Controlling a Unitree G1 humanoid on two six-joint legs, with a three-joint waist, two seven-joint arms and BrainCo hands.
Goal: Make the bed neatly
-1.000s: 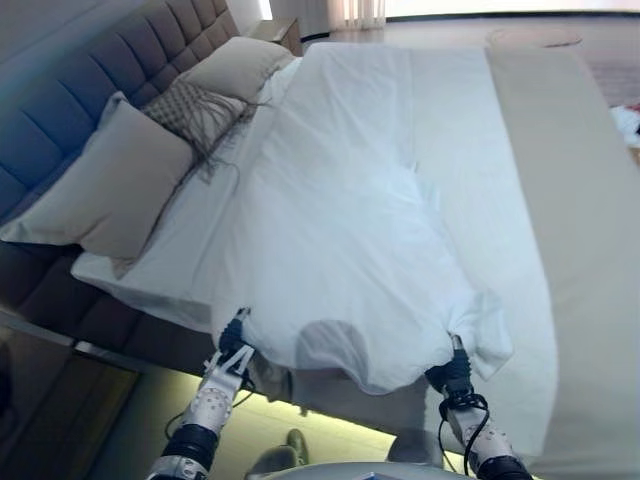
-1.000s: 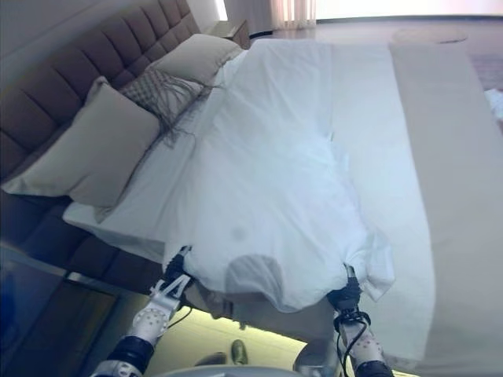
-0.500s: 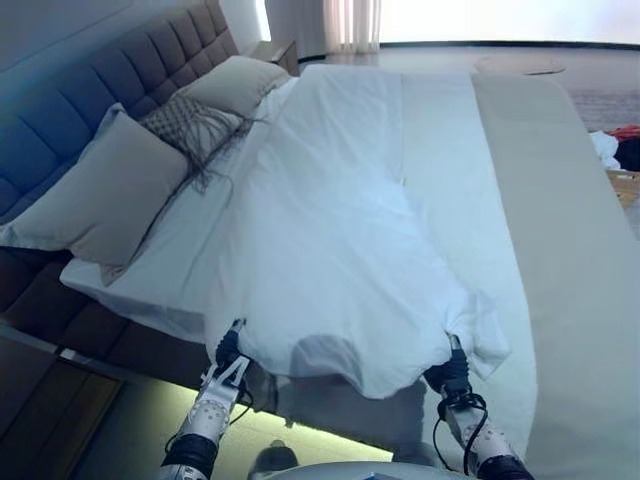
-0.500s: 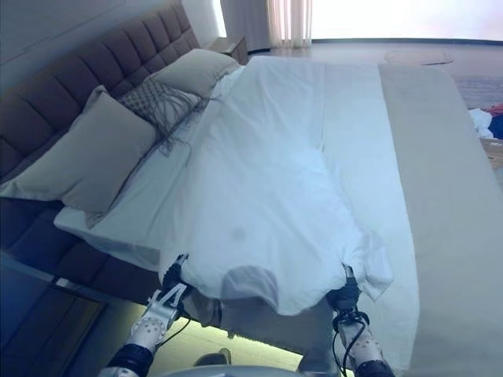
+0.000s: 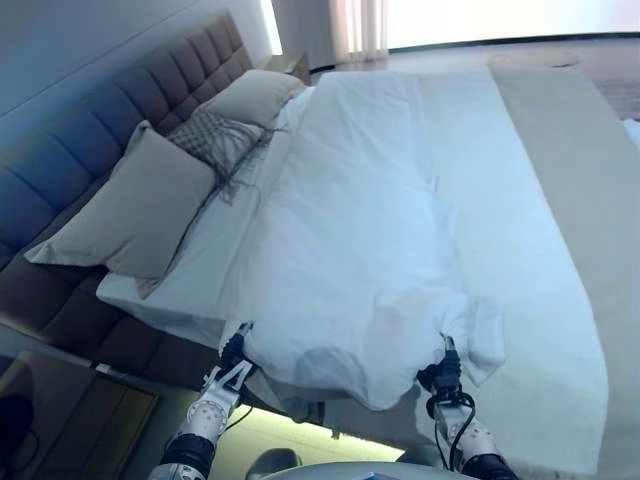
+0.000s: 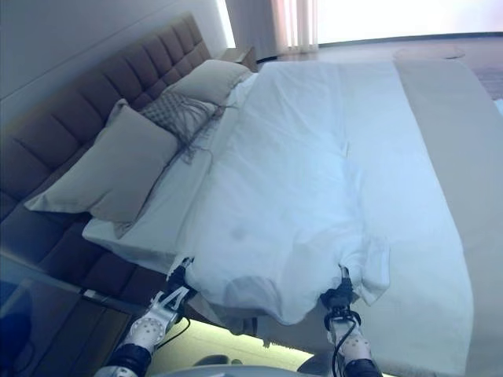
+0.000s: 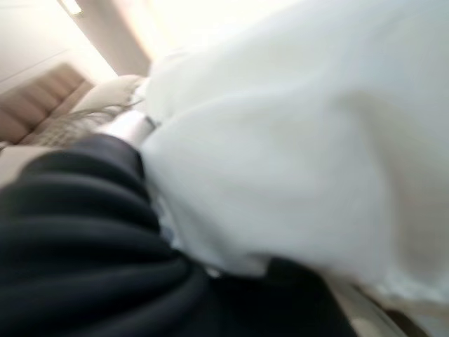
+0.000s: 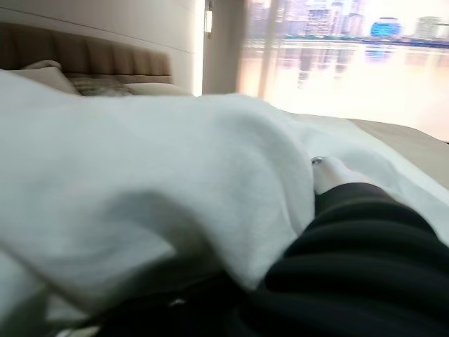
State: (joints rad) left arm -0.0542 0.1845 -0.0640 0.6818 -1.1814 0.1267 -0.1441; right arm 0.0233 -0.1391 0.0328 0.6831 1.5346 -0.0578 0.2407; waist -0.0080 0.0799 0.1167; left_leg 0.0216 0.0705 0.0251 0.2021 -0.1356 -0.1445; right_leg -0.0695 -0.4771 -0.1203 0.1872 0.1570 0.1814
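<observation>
From the 9 o'clock side of the head view, the padded headboard point(image 5: 90, 150) backs a large beige pillow point(image 5: 130, 205), a patterned cushion point(image 5: 220, 135) and a second pillow point(image 5: 250, 95) toward 11 o'clock. At about 7 o'clock the left hand point(image 5: 232, 358) meets the near edge of the white duvet point(image 5: 350, 220); its fingers are closed, pinching the fabric. The duvet lies in a long band across the middle of the bed, its near edge lifted and sagging between the two hands. At about 5 o'clock the right hand point(image 5: 443, 375) is likewise closed on a bunched corner, holding it. Toward 3 o'clock the mattress sheet and a beige runner point(image 5: 590, 200) lie bare. The duvet looks soft, light and limp, likely to droop and crease, so it is best held at the near corners, well apart.
</observation>
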